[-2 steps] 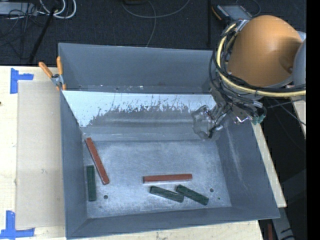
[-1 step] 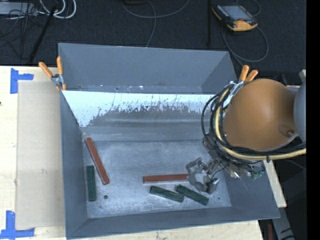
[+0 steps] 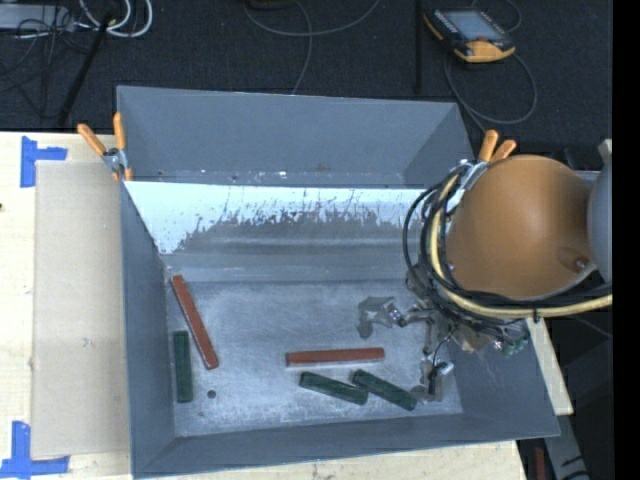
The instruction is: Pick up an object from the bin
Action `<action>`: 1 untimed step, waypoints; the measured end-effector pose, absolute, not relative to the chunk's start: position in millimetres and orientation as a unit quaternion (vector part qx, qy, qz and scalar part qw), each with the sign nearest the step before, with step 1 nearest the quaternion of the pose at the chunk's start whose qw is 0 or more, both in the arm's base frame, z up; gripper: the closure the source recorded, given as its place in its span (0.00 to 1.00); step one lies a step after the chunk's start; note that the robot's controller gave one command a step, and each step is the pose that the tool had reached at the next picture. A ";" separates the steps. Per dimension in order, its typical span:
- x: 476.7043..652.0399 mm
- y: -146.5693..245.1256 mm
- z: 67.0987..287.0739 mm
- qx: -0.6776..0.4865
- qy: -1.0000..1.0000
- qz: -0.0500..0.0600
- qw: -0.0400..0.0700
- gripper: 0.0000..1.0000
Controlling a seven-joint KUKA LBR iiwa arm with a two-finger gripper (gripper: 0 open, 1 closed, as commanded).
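Scuffed grey bin (image 3: 300, 168) on a pale table (image 3: 70, 298), dark floor behind. The tool (image 3: 432, 371), its grip impossible to tell, sits lower right beside a dark green stick (image 3: 385, 390) lying roughly left-right.

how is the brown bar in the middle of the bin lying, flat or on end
Flat. The brown bar lies full length on the floor of the bin, running left to right, with its whole long side showing.
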State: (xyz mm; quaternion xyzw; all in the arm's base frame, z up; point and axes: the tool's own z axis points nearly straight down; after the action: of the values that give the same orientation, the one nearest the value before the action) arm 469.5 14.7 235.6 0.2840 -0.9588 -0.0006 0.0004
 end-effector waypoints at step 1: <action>500.8 31.3 148.6 0.261 -0.965 -0.002 0.003 0.00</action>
State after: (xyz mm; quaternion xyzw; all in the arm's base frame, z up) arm 500.8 31.3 148.6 0.2608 -0.9654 -0.0016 0.0033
